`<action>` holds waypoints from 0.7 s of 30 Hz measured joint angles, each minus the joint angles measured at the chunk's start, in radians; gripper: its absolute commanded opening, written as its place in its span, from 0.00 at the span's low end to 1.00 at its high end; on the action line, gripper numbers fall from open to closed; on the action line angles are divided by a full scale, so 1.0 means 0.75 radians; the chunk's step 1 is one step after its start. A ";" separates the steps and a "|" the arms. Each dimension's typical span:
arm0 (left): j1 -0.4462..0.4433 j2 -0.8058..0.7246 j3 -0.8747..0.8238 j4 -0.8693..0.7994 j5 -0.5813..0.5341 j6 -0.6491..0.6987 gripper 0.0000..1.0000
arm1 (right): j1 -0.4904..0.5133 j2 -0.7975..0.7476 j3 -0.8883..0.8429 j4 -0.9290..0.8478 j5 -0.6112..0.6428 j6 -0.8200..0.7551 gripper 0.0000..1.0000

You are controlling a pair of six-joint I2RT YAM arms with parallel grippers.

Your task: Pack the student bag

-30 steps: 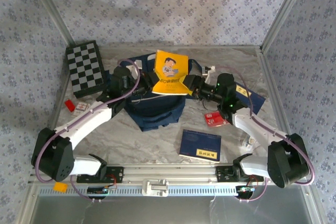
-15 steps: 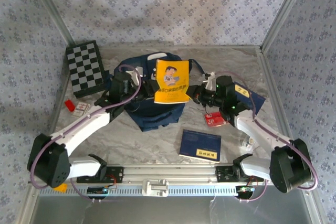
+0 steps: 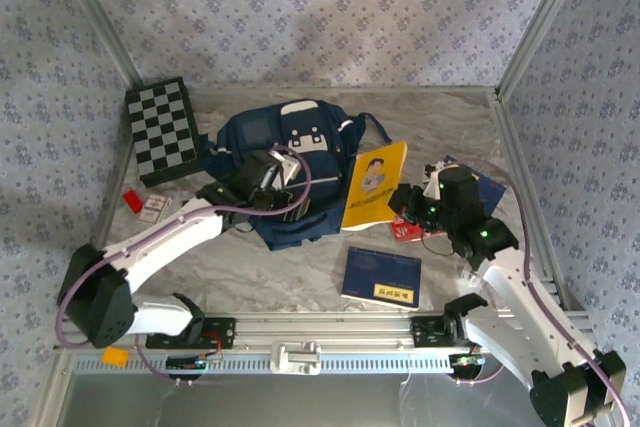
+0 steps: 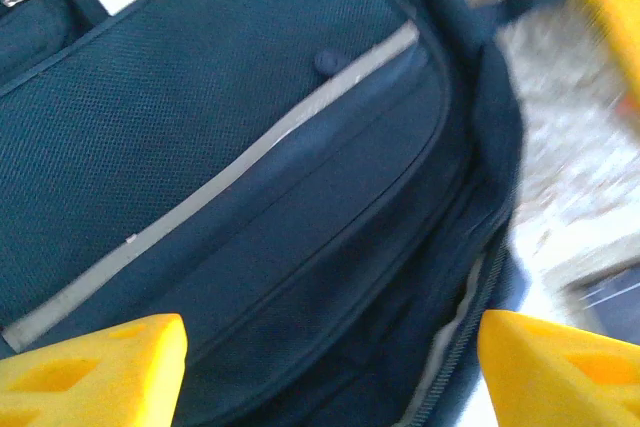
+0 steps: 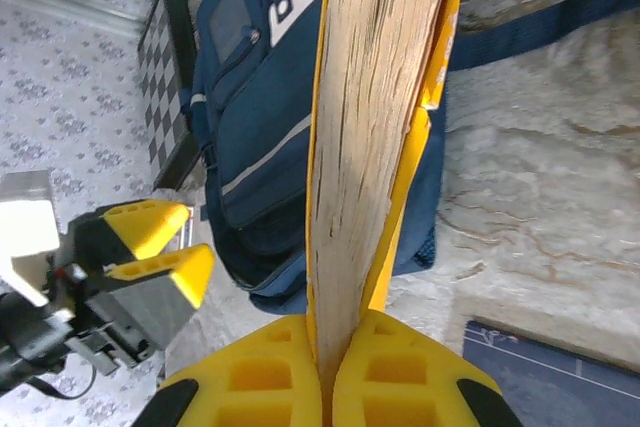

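Observation:
The student bag [image 3: 285, 147], navy blue with white patches, lies at the table's middle back. My left gripper [image 3: 284, 185] hovers over its near part, open with nothing between the jaws; in the left wrist view the left gripper [image 4: 330, 377] spans the student bag's [image 4: 230, 147] dark fabric and grey stripe. A yellow book [image 3: 375, 184] stands tilted just right of the bag, off its opening. My right gripper [image 3: 402, 203] is shut on the book's near edge. In the right wrist view the right gripper [image 5: 331, 347] pinches the yellow book's [image 5: 375, 117] pages edge-on, with the bag [image 5: 250, 127] behind.
A checkerboard [image 3: 162, 130] lies at the back left. A dark blue book [image 3: 380, 276] rests near the front edge, another blue book [image 3: 488, 187] sits under the right arm, and a red packet [image 3: 405, 230] lies beside it. Small red items [image 3: 133, 201] lie at left.
My right gripper closed on the yellow book and carried it from over the bag down to the bag's right side. My left gripper opened, let go of the book and shifted right.

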 measured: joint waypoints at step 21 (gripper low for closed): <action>-0.008 0.661 0.460 -0.196 -0.010 0.439 0.78 | -0.162 -0.020 -0.069 -0.094 -0.052 -0.009 0.00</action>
